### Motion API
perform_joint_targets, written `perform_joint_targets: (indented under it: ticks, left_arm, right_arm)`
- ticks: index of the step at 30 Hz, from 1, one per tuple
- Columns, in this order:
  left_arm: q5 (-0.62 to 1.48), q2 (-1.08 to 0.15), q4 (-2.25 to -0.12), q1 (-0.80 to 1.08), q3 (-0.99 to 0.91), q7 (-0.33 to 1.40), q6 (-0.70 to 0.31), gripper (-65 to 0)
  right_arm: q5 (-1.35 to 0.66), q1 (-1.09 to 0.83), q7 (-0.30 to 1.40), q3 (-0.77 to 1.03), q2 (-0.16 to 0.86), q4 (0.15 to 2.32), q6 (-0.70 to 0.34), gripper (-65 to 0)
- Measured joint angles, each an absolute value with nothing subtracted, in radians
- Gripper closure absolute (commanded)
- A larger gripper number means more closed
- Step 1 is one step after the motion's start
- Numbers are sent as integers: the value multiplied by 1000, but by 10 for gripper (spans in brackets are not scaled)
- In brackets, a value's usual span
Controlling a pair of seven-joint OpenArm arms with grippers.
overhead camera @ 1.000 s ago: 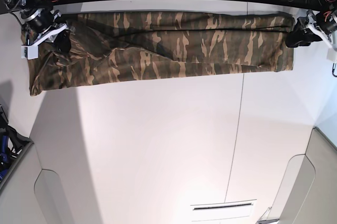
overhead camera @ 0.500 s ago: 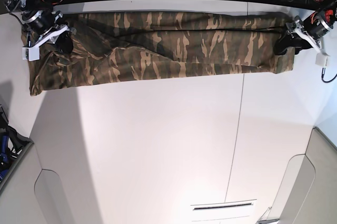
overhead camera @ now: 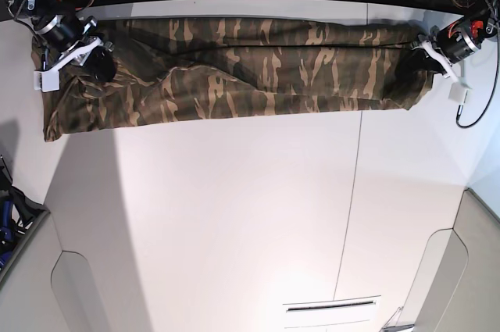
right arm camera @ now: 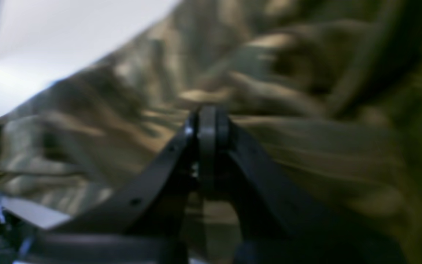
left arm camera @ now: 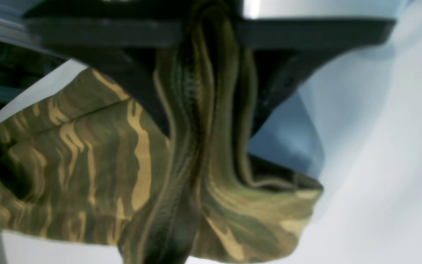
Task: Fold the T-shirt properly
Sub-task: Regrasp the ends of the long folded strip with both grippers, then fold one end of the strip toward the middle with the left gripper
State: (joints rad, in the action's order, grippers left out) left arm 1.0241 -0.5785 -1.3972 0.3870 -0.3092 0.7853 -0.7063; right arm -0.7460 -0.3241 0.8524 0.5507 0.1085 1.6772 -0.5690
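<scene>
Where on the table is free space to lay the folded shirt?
The wide white table below the T-shirt is bare. The strip along the far edge is crowded: the shirt fills it, with the left gripper and right gripper at its ends.

White table (overhead camera: 234,215) is carrying one item: the T-shirt (overhead camera: 234,74), lying directly on it as a long camouflage band along the far edge, spanning nearly the full width. A thin seam line (overhead camera: 351,191) is running across the tabletop, toward the near side.
</scene>
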Motion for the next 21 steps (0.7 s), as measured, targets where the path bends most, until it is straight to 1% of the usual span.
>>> perform_joint_targets:
  ticks: [11,14,15,17,21]
  left_arm:
    - [998,-590,-1492,385,-514,841,-696,0]
    - [995,-629,-1496,388,-538,870,-696,0]
    - [1000,-645,-1496,387,-541,881,-696,0]
    - [1056,-675,-1501,387,-542,924,-696,0]
    - [1149,-681,-1582,387,-543,1019,-692,0]
  right_arm:
    - [-750,-318,967,627,108,1942,-572,0]
    - [-751,-318,967,665,108,1958,-572,0]
    - [-751,-318,967,677,108,1958,-572,-14]
    - [-751,-318,967,693,108,1958,-572,-31]
    - [-751,-318,967,716,108,1958,-572,-31]
